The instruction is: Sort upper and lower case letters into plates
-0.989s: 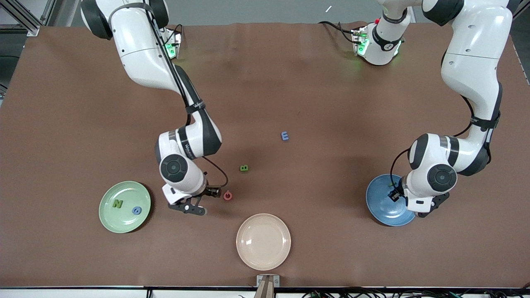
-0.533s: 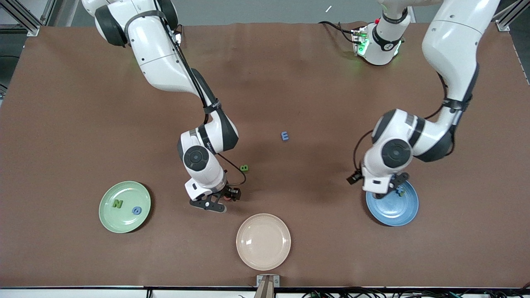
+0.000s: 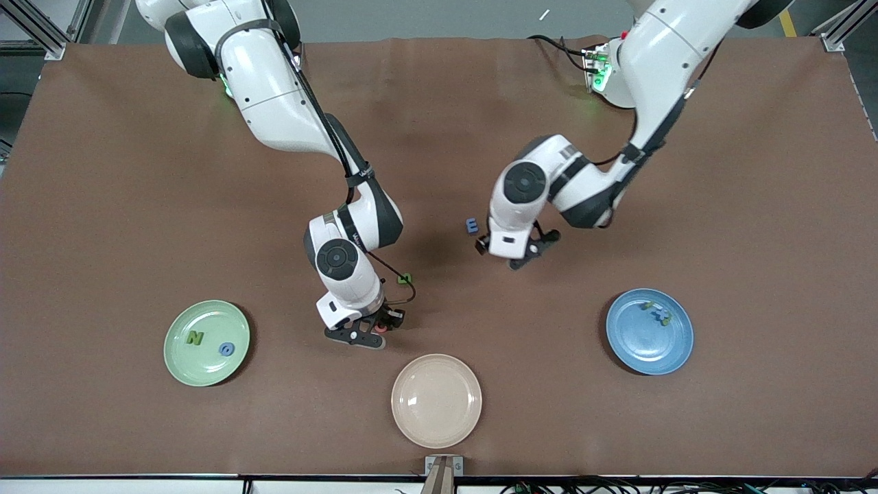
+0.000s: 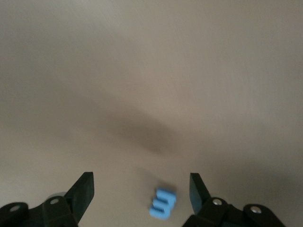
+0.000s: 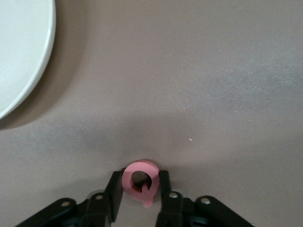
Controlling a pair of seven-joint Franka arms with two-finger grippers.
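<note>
Two arms are out over my brown table [image 3: 137,206], and three plates sit along the edge nearest the front camera: a pale green plate [image 3: 184,366] toward the right arm's end, a cream plate [image 3: 436,425] in the middle, nearest the camera, and a blue plate [image 3: 645,350] toward the left arm's end. My right gripper [image 5: 140,195] is down at the table just above the cream plate's rim, its fingers [image 5: 115,189] closing around a pink Q-shaped letter [image 5: 139,179]. My left gripper [image 4: 142,194] hangs over the middle of the table with its fingers [image 4: 85,189] spread wide and holding nothing, a blue E [image 3: 472,225] lying on the table between them in its wrist view. On the green plate I see a green N [image 3: 195,337] beside a blue round letter [image 3: 226,349]; a green B [image 3: 406,278] lies by the right arm's wrist, and a few small letters [image 3: 657,314] I cannot read rest in the blue plate
</note>
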